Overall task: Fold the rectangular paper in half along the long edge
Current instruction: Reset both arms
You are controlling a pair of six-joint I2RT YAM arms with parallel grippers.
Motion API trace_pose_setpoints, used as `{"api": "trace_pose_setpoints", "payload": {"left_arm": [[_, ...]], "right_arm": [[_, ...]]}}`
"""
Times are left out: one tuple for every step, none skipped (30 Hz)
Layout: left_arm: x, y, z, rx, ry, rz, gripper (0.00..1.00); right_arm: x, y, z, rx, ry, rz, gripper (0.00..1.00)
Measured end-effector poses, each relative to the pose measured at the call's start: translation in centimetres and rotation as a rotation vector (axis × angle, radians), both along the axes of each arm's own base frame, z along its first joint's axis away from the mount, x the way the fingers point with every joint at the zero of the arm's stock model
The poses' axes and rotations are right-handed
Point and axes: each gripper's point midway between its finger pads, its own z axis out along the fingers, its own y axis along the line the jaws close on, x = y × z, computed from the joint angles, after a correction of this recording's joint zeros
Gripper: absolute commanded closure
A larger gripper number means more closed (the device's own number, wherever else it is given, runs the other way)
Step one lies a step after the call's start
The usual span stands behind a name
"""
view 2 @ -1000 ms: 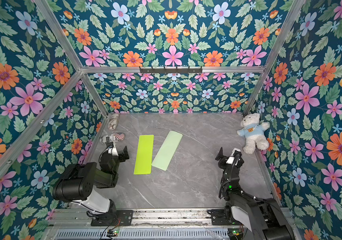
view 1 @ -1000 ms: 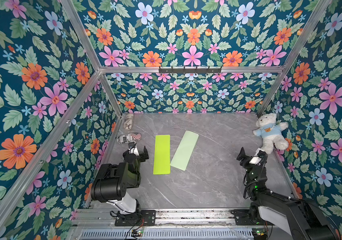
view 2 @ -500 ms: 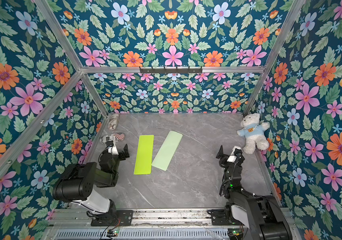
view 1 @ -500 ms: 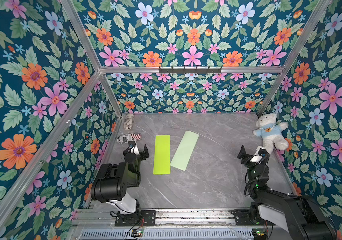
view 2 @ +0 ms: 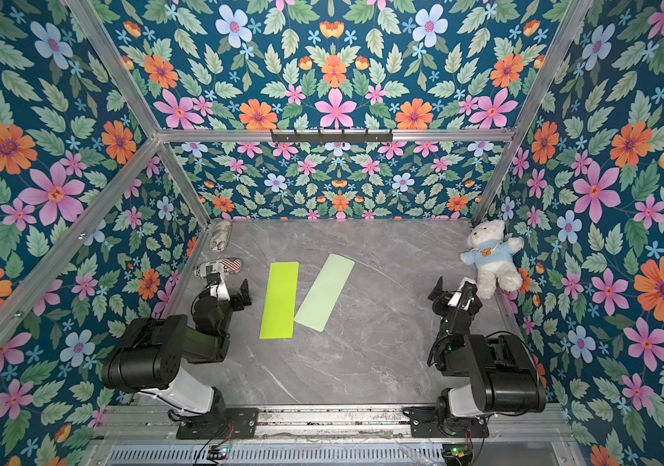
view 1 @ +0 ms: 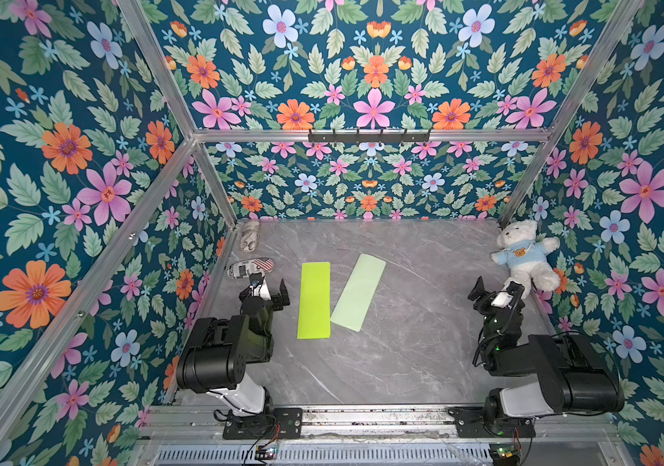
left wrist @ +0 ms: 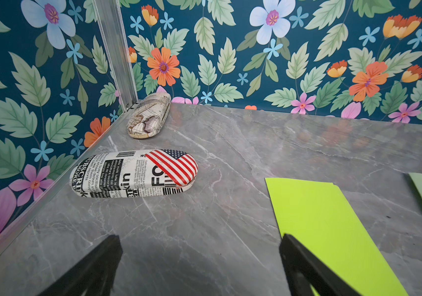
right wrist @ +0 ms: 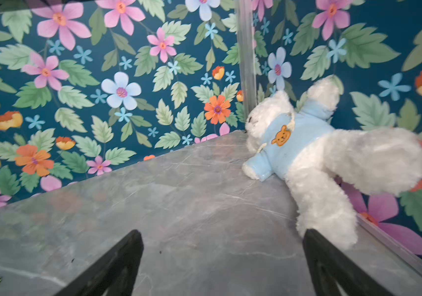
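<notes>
Two pincers spread wide, empty, long edge of bright green paper (view 1: 314,300) just beside left pincer (view 1: 269,287), bare table (view 1: 423,343) ahead of right pincer (view 1: 497,291), teddy bear (view 1: 524,258) beside it.

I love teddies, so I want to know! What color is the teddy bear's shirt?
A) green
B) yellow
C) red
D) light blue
D: the white teddy bear wears a light blue shirt with a small orange bear face on it.
</notes>
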Motion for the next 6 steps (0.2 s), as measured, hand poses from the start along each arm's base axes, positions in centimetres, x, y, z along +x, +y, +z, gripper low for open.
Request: {"api": "trace_pose_setpoints", "payload": {"left_arm": [[0.09,-0.02,0.05,0.000,0.000,-0.002,0.00],[0.31,-0.14,0.15,0.001,-0.001,-0.009,0.00],[0.61,-0.30,0.30,0.007,-0.001,-0.019,0.00],[0.83,-0.47,0.36,0.014,0.002,-0.030,0.00],[0.94,-0.59,0.37,0.016,0.004,-0.037,0.00],[0.97,-0.75,0.28,0.014,0.009,-0.046,0.00]], "right_arm": [[0.04,0.40,-0.22,-0.003,0.012,0.018,0.01],[0.08,0.58,-0.14,-0.004,0.007,0.023,0.01],[0.12,0.70,-0.18,-0.006,0.008,0.031,0.01],[0.13,0.82,-0.35,-0.007,0.015,0.038,0.01],[0.13,0.83,-0.37,-0.007,0.019,0.039,0.01],[0.13,0.85,-0.31,-0.007,0.016,0.040,0.01]]}}
